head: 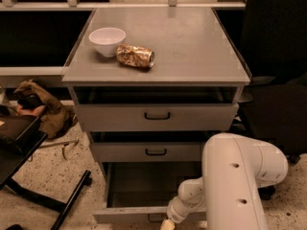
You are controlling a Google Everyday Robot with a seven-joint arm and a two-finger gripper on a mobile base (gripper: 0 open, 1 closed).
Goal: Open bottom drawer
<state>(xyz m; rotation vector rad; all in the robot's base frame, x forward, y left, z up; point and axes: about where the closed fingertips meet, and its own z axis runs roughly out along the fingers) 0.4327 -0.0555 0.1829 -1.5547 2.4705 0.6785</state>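
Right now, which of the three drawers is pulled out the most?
The bottom drawer: you can see inside it, and the gripper is at its front. The middle drawer and top drawer stick out far less.

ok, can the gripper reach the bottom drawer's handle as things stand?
Likely yes: the gripper is low at the bottom drawer front, right beside its handle, with nothing visible between them.
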